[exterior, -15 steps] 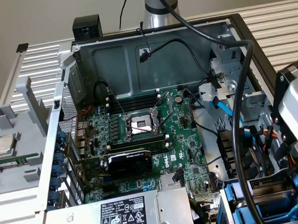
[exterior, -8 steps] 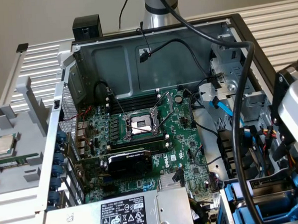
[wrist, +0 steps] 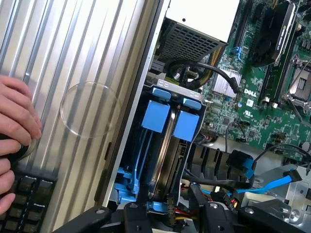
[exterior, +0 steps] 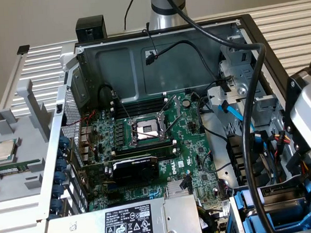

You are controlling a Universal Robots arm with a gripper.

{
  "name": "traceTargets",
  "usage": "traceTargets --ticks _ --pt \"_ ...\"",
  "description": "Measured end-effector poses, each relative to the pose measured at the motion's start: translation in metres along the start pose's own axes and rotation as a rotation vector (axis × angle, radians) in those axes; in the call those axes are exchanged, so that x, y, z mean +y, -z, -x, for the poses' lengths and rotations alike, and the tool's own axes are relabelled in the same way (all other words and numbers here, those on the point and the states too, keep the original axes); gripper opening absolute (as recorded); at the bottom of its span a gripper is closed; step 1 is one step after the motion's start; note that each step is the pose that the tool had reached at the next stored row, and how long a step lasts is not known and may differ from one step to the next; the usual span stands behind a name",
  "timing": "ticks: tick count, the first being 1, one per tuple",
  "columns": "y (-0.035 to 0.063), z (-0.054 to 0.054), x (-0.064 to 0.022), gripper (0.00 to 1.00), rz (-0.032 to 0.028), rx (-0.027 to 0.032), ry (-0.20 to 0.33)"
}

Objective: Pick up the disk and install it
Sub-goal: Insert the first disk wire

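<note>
Gripper (wrist: 167,219) over the drive bay, jaws apart, with the disk edge-on just ahead.
Black fingers (wrist: 131,213) stand well separated on either side of the bay's slot, and whether they touch anything cannot be told. Just beyond them the disk (wrist: 158,119) stands in its blue carrier inside the drive bay (wrist: 165,85), with a second blue carrier (wrist: 187,125) just beside it. Blue cables (wrist: 272,182) lie near the bay. Farther on are the green motherboard (wrist: 233,102) and the mesh-sided power supply (wrist: 194,41). Apart from the case, a person's hand (wrist: 14,121) rests by a keyboard (wrist: 29,194).
</note>
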State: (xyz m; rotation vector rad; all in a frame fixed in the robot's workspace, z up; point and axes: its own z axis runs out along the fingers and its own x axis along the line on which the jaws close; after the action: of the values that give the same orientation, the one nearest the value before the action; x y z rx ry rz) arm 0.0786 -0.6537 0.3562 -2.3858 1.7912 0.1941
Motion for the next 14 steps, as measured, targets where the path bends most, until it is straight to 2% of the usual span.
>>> traceTargets --ticks 1,2,4,8,12,14 --pt "0.0001 -0.0001 0.0000 0.47 0.0000 0.0001 0.000" --pt "0.0000 -0.0002 0.0001 0.40 0.0000 0.0001 0.000" --pt "-0.0002 -0.0013 0.0004 0.40 -0.0007 -0.0022 0.000" --pt "-0.0010 -0.0055 0.0011 0.40 0.0016 -0.0132 0.000" --pt "-0.0024 -0.0068 0.0001 0.40 0.0063 -0.0321 0.004" --pt "-0.0033 -0.0074 -0.0002 0.40 0.0055 -0.0424 0.007"
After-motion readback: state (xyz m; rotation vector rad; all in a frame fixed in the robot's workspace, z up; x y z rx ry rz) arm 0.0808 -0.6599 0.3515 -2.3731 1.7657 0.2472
